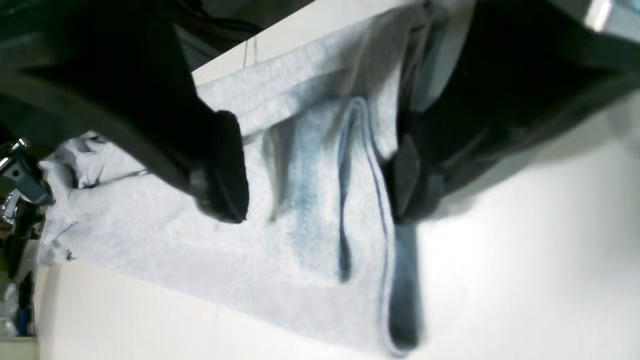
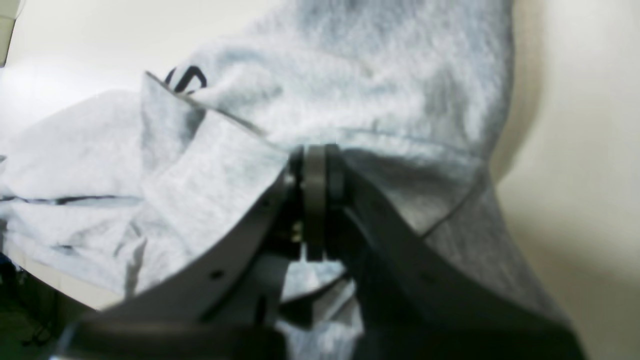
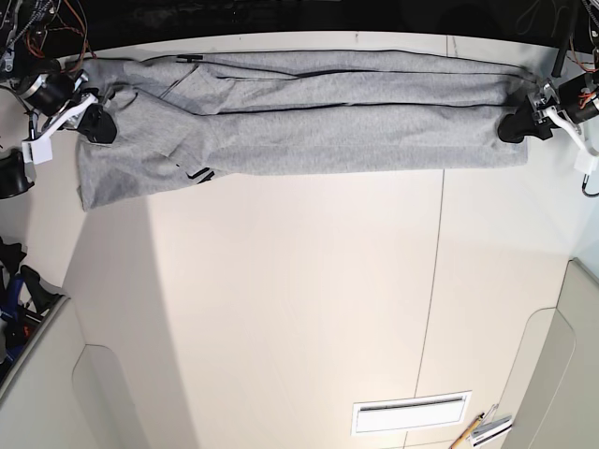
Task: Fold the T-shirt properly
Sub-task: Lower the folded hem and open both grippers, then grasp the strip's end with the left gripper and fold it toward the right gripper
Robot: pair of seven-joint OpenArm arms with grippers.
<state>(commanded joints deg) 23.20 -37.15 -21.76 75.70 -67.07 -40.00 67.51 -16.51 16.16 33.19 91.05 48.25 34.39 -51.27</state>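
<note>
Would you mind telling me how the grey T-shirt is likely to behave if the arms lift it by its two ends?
The T-shirt would probably sag in the middle: it lies in soft folds. It seems light, and the right gripper, pinching a fold, should hold it without slipping.

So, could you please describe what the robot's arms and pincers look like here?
Both pincers, the left pincer and the right pincer, have dark, curved fingers with matte pads. White brackets sit behind them, with red and orange wiring near the arm bases.
</note>
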